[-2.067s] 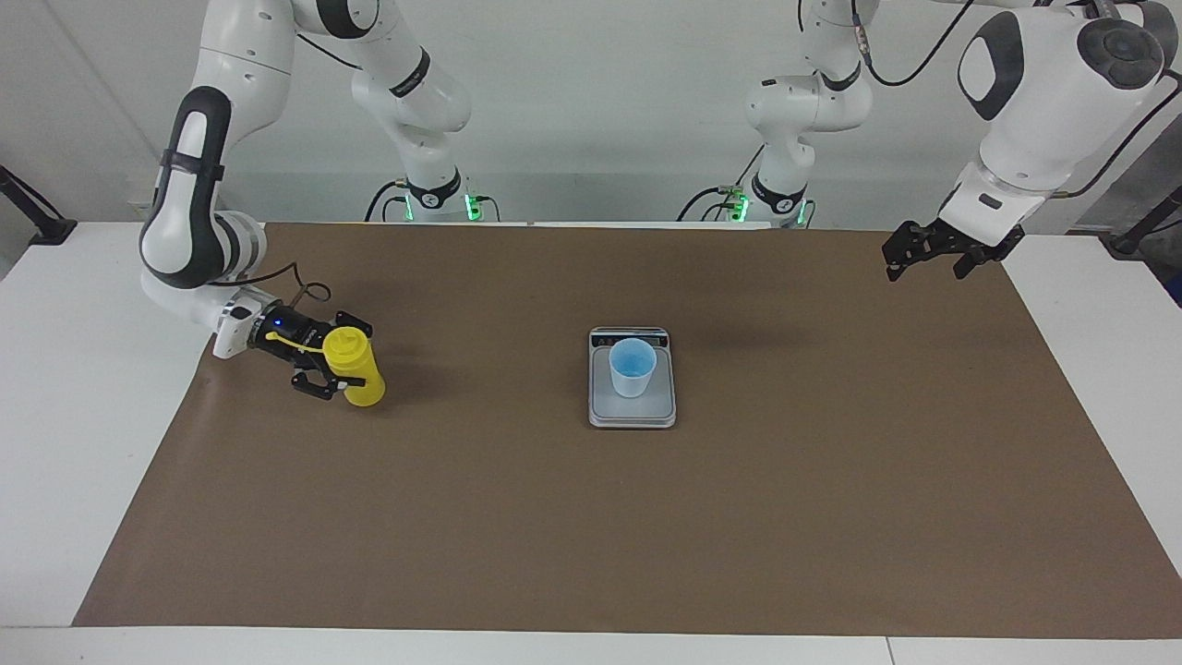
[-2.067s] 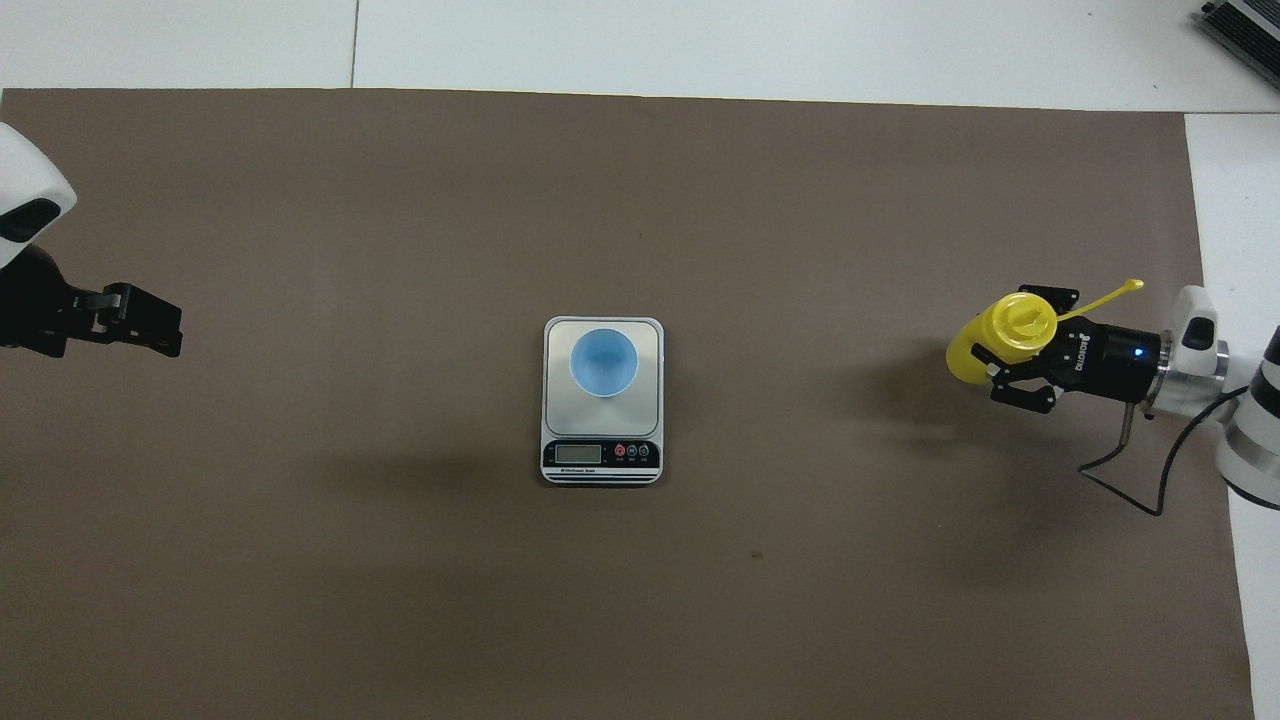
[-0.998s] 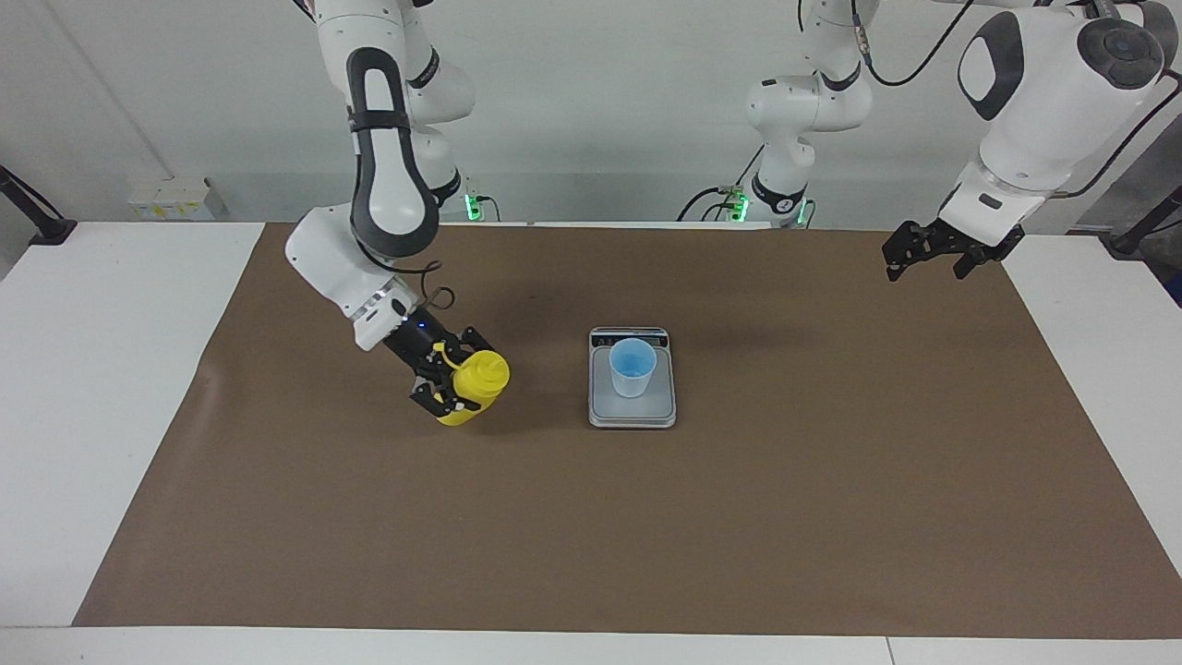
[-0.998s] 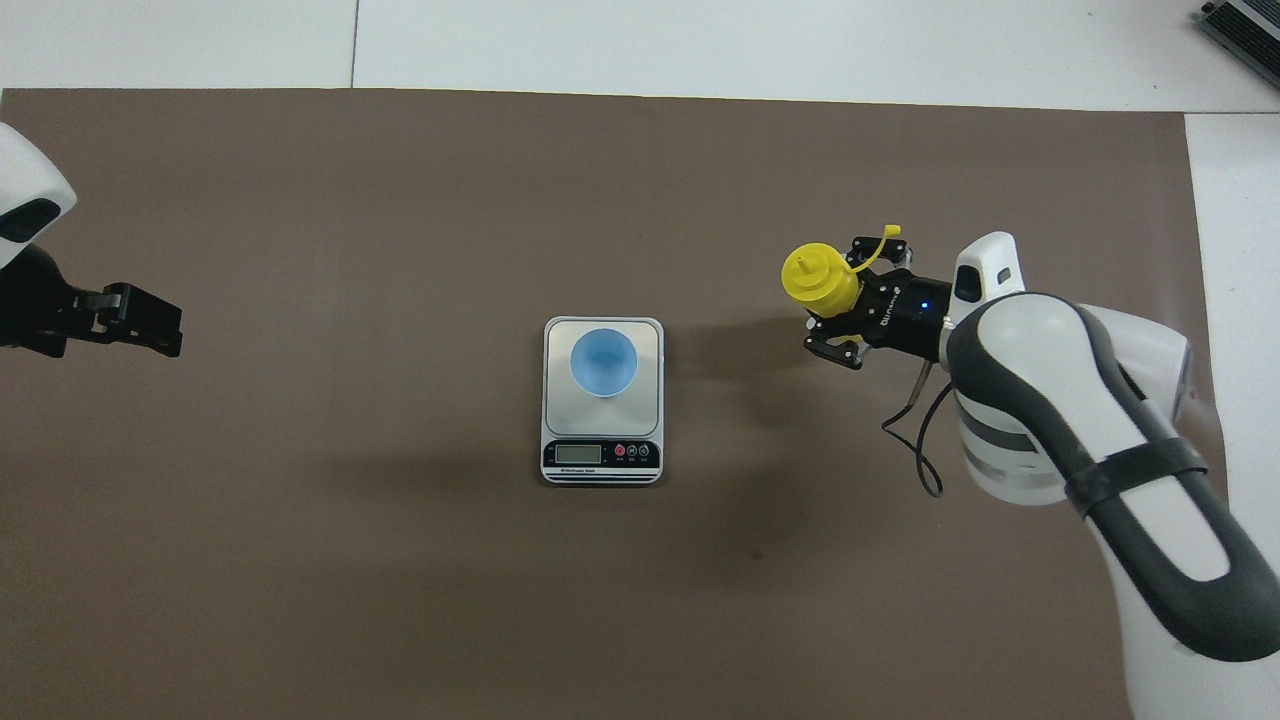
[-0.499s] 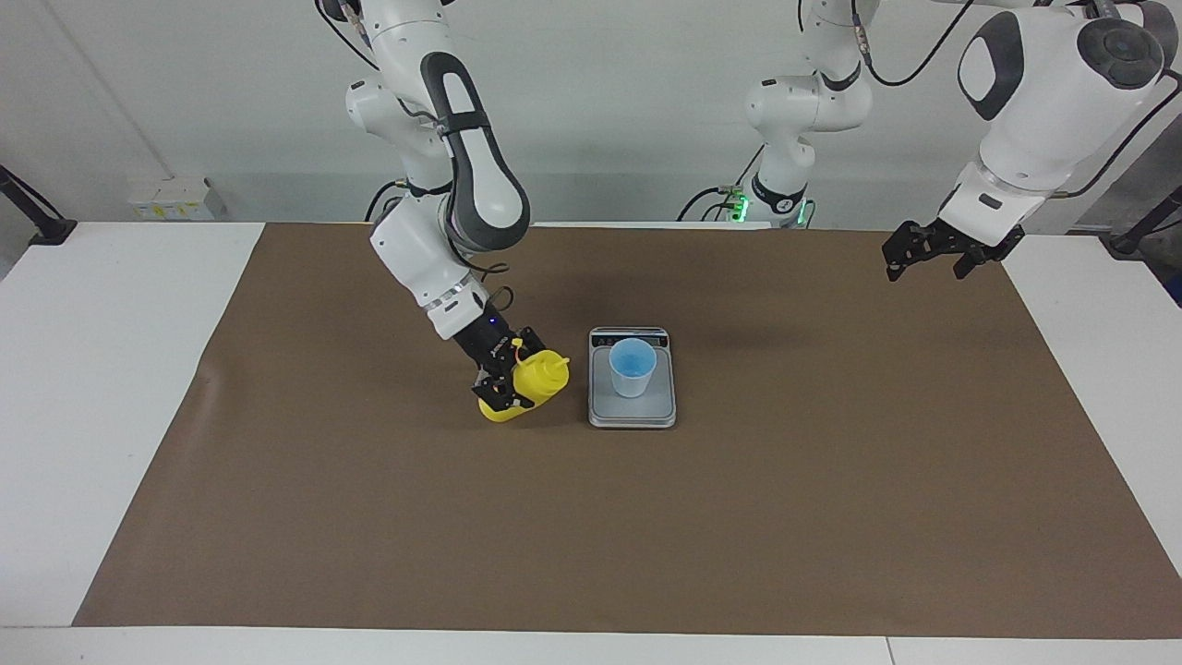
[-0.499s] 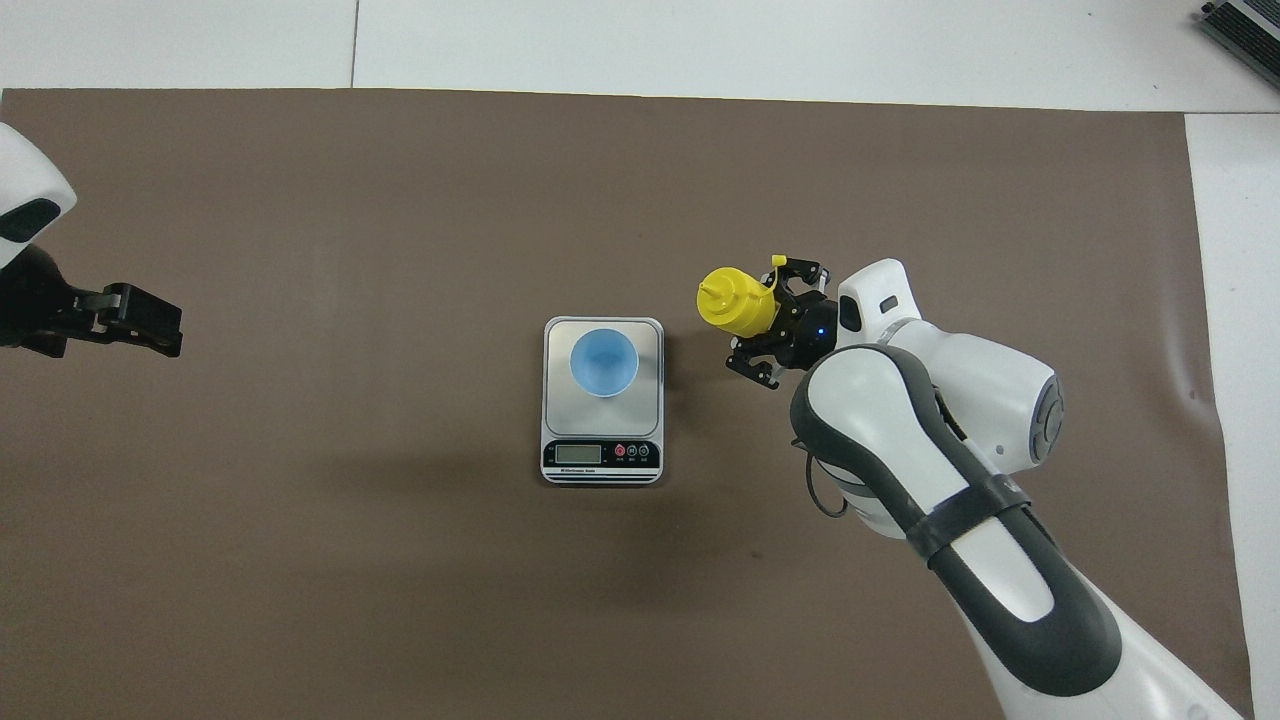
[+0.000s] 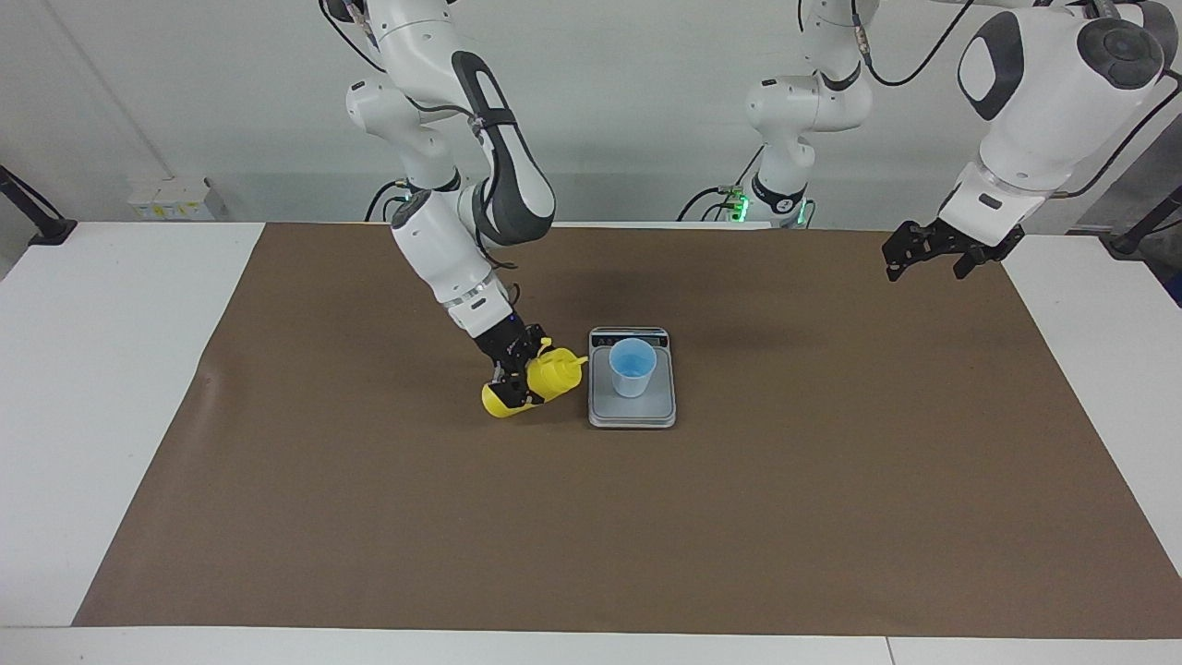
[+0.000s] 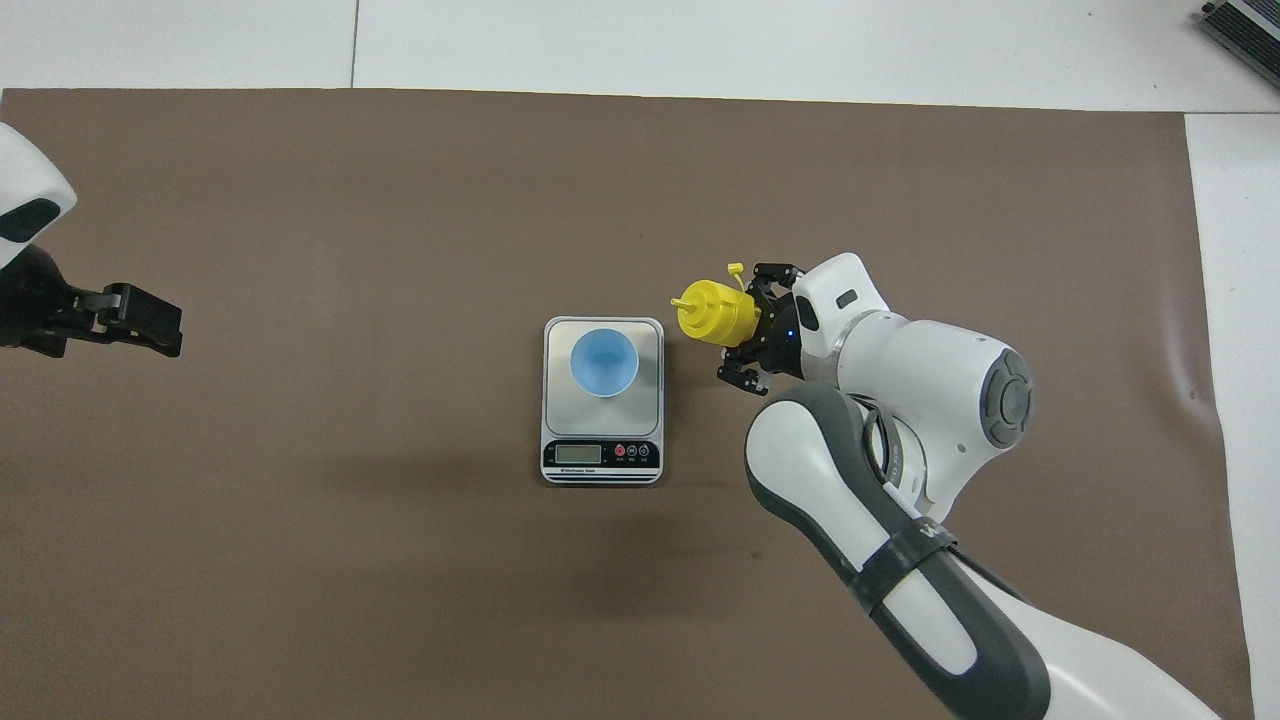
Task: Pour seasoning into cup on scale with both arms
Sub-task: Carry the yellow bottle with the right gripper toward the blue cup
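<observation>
My right gripper (image 7: 517,371) is shut on the seasoning, a yellow squeeze bottle (image 7: 543,379) (image 8: 708,312), low over the mat beside the scale toward the right arm's end. The bottle is tilted, its nozzle pointing at the cup and reaching the scale's edge; its cap strap sticks out. The light blue cup (image 7: 633,368) (image 8: 604,361) stands upright on the silver-grey scale (image 7: 633,412) (image 8: 601,430), whose display end lies nearer the robots. My left gripper (image 7: 931,256) (image 8: 135,325) waits open and raised over the mat's edge at the left arm's end.
A brown paper mat (image 7: 369,517) covers most of the white table (image 7: 83,388). A dark object (image 8: 1245,25) lies at the table's corner farthest from the robots, toward the right arm's end.
My right arm has carried the bottle across the mat to the scale and tipped its nozzle toward the cup. The left arm, cup and scale have not moved.
</observation>
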Motion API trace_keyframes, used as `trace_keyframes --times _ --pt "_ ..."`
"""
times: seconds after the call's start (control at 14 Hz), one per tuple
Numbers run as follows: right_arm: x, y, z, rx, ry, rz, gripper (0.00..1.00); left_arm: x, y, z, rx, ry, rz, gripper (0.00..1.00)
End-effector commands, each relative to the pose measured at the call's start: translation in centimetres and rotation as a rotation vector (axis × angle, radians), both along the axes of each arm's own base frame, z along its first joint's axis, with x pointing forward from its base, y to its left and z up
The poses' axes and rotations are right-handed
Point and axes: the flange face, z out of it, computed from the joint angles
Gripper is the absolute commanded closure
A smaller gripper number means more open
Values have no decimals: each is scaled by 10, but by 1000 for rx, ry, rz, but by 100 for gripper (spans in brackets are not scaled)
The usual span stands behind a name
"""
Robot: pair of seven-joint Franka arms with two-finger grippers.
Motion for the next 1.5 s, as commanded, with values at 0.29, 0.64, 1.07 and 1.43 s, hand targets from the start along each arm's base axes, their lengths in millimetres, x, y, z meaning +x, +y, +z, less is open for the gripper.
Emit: trace_keyframes --times 0.29,0.64,1.07,1.43 --pt "-8 30 7 -174 41 41 62 -7 3 1 10 -13 1 0" --pt "-9 45 16 -317 73 31 61 -7 3 1 10 -13 1 0" --pt "-13 68 34 -433 88 -68 61 -7 3 1 10 -13 1 0" --pt "-23 85 34 -502 52 -105 62 -7 3 0 11 -12 1 0"
